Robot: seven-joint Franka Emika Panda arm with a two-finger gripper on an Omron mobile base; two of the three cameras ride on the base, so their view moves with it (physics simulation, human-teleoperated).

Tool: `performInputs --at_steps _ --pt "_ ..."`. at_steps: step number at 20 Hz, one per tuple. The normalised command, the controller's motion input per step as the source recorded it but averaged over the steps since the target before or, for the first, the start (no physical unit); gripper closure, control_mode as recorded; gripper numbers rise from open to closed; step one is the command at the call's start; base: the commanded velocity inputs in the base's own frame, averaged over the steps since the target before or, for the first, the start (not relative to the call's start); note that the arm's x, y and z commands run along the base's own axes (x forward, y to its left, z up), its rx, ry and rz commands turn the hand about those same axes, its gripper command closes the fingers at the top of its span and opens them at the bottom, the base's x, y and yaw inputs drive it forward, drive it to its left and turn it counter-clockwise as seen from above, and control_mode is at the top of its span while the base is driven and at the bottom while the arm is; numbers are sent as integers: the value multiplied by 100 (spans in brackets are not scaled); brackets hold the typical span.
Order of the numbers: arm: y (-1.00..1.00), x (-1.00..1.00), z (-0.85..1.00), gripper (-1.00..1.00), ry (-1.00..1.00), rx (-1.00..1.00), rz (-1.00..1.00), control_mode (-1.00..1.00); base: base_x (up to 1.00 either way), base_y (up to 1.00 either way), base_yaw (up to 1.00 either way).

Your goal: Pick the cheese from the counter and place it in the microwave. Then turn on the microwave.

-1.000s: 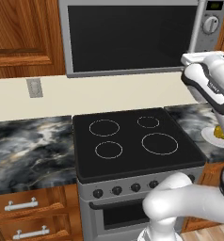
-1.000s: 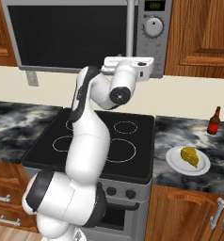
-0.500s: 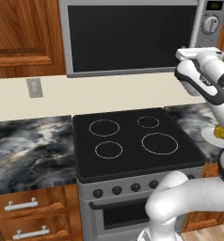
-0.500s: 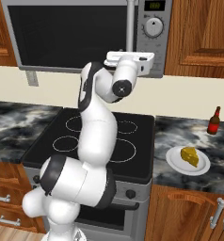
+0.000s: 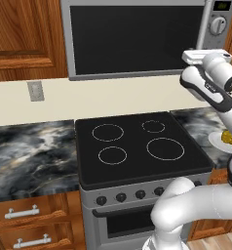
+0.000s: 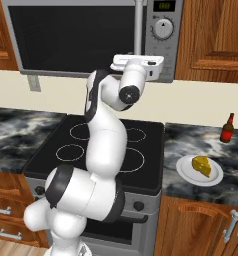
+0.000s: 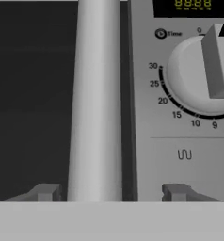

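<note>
The microwave [image 5: 137, 39] hangs above the stove with its dark glass door closed. My gripper [image 7: 110, 192] is right at its long silver bar handle [image 7: 96, 99], open, with one fingertip [image 7: 45, 192] on each side of the bar and a gap to it on both sides. The white hand [image 6: 138, 62] is level with the microwave's [image 6: 81, 35] lower edge. The round white knob [image 7: 205, 70] and the display [image 7: 194, 5] lie just right of the handle. The cheese [image 6: 202, 165] lies on a white plate [image 6: 191, 176] on the counter [image 6: 186, 137], right of the stove, far below the gripper.
A black stovetop [image 5: 132, 146] with ring marks lies under the arm, its oven knobs at the front. A brown bottle [image 6: 227, 128] stands behind the plate. Marbled counter [image 5: 30, 146] over wooden drawers runs left of the stove. A wall outlet [image 5: 35, 91] sits at left.
The hand has risen a little and closed in on the microwave's handle. The arm's upper links have shifted slightly. The cheese and plate have not moved.
</note>
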Motion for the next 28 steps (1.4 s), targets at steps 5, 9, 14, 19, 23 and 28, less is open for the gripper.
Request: performInputs --at_steps 5,9,14,19,23,28 --pt "0 0 0 100 0 0 0 -100 0 0 0" --pt "0 -1 0 100 0 0 0 -100 0 0 0" --pt "0 -31 0 100 0 0 0 -100 0 0 0" --pt "0 -61 0 100 0 0 0 -100 0 0 0" --pt "0 -75 0 100 0 0 0 -100 0 0 0" --pt "4 -77 0 100 0 0 1 -100 0 0 0"
